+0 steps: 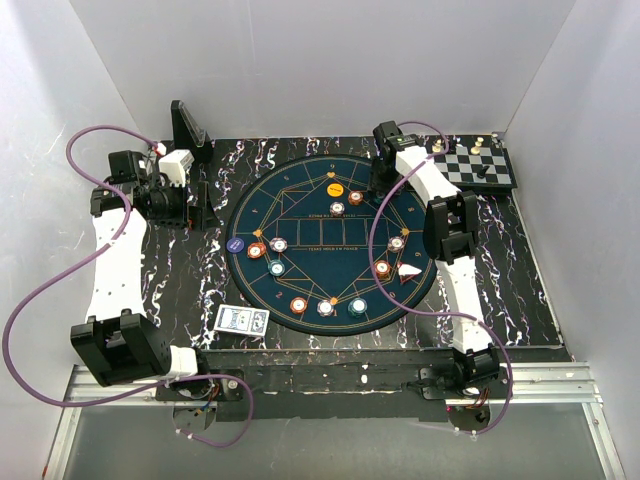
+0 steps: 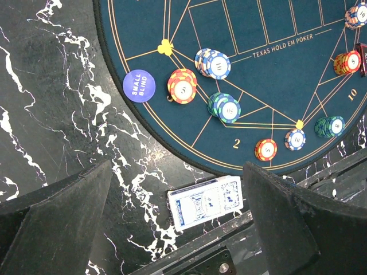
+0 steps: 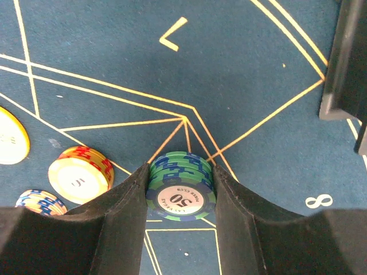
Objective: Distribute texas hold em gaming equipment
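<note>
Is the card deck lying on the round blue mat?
No, the card deck lies on the marbled table, just outside the mat's rim.

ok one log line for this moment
right fingers shut on green chips | left fingers open, empty | deck off mat

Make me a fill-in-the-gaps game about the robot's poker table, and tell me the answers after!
1. The right gripper squeezes a green chip stack whose top chip shows the number ___.
2. The purple disc on the mat reads SMALL ___.
3. The left gripper holds nothing, and its fingers stand wide ___.
4. The card deck has a patterned back in white and ___.

Missing words: 25; BLIND; open; blue.
</note>
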{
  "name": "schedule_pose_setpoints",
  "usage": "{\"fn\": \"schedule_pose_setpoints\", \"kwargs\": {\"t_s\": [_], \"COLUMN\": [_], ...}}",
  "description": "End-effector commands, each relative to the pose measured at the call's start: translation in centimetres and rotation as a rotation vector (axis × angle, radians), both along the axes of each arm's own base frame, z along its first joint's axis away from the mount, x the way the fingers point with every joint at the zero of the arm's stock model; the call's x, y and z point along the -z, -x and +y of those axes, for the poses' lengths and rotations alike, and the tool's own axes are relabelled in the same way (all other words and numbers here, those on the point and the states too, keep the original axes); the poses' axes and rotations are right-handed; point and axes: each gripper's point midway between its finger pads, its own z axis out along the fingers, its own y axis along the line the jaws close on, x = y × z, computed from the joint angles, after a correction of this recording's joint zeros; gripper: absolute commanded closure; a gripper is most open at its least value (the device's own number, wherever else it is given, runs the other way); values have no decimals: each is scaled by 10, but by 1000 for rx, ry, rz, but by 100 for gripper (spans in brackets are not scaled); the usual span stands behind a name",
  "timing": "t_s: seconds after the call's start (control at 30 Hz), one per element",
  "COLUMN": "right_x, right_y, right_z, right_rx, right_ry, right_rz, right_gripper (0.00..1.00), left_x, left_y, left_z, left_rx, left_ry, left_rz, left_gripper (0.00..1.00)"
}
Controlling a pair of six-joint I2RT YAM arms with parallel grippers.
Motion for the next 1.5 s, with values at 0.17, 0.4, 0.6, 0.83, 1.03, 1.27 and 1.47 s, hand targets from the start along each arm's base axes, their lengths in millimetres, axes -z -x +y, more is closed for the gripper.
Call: {"fn": "schedule_pose_setpoints", "kwargs": {"t_s": [0.17,0.4,0.6,0.83,1.03,1.27,1.47], "right_x": [-19,-84,-155,-126,-73,-41,-20], "right_y": [-13,1,63,209,309,345,348], "right_z": [11,11,23,56,68,77,87], "right_rx": [-14,-6,-70,-253,-356,-416,-437], "right_ry": [-48,-70,-57,-91,-95,-70,-42], "right_rz": [-59,-150,-259,-135,26,90,116], "right_gripper": [31,24,23,20,13,11,9], "left_x": [-7,-18,-32,-37,-42,-43,-44], "left_y": [-5,0,9,19,24,27,29], "left_z": [1,-1,-3,-10,-13,-14,-13], "left_rx": [3,2,0,4,7,4,2], "left_ry": [1,5,2,22,33,40,27], "left_rz": [-38,-59,-92,-105,-118,-119,-119], "left_gripper": [0,0,0,0,0,0,0]}}
